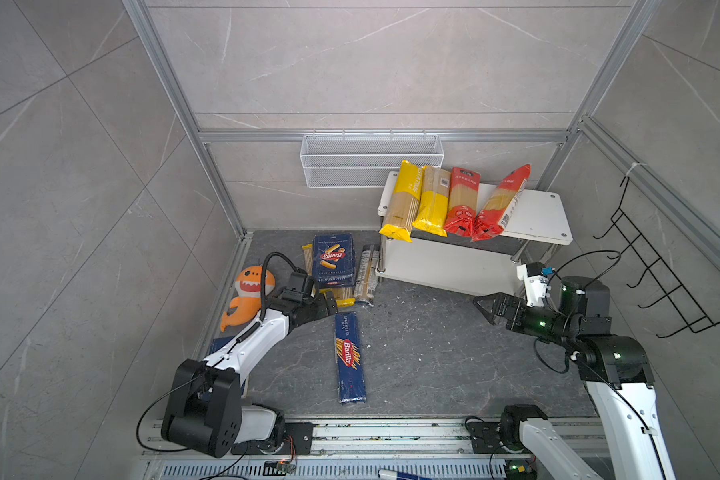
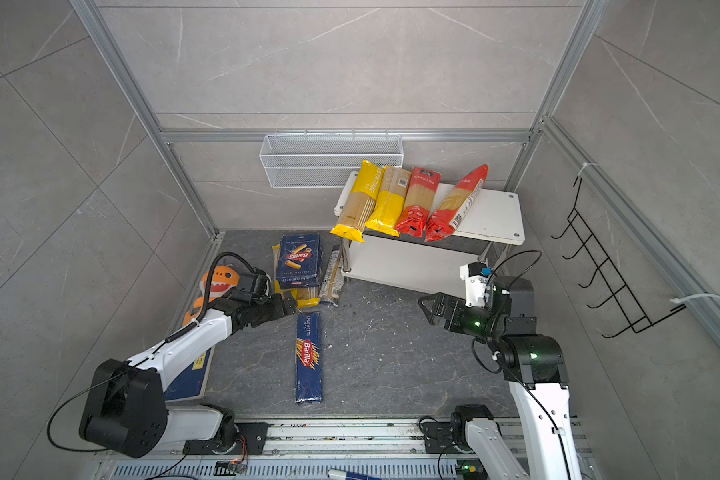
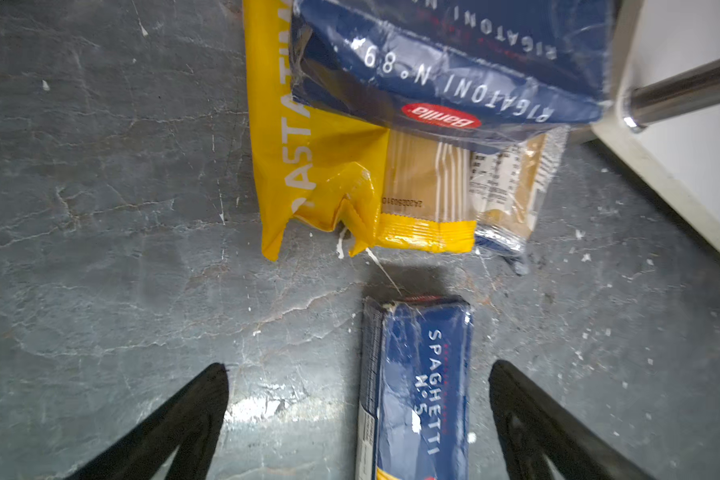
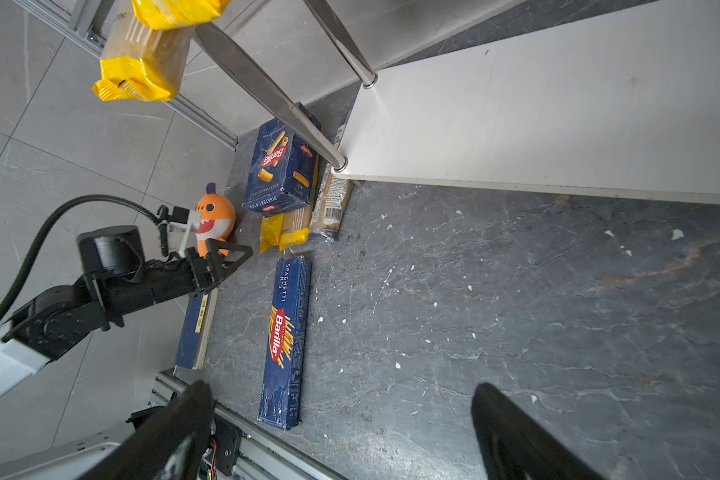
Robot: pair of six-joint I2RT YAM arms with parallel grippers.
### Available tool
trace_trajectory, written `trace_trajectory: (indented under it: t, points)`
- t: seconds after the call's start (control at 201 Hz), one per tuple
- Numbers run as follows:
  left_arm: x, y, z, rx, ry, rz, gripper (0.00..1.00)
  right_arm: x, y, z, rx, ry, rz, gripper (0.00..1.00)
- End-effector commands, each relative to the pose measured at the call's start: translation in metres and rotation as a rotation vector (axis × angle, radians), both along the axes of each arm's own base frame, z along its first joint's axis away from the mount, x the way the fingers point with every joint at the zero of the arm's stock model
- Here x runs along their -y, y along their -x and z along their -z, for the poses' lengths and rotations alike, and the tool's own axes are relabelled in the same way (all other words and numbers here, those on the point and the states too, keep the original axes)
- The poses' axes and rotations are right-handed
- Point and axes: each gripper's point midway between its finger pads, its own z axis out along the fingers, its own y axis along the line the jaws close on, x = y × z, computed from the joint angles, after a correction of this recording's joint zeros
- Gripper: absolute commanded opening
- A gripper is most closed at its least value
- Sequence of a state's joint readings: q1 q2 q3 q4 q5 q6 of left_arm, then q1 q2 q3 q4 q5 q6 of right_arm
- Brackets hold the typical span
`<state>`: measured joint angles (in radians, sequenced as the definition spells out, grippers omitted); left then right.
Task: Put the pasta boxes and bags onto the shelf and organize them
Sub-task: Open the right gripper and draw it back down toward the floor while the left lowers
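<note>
Lying beside left hand (image 3: pixel 359 366): spaghetti box (image 3: pixel 422 386)

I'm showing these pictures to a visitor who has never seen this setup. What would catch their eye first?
First, the four yellow and red bags lined up on the top board of the white shelf at the back right, their near ends overhanging its front edge. Next, the long blue spaghetti box lying alone in the middle of the dark floor, and the orange shark plush by the left wall.
</note>
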<state>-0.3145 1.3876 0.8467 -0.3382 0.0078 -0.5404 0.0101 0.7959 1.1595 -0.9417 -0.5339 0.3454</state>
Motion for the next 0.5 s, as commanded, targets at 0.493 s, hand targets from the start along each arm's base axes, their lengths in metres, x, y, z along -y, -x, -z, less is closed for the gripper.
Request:
trace_trajectory:
  t: [0.493]
  points:
    - [-0.014,-0.074,0.023,0.129,-0.155,-0.107,0.96,-0.006,-0.013,0.001,0.024,-0.011,-0.039,0.97]
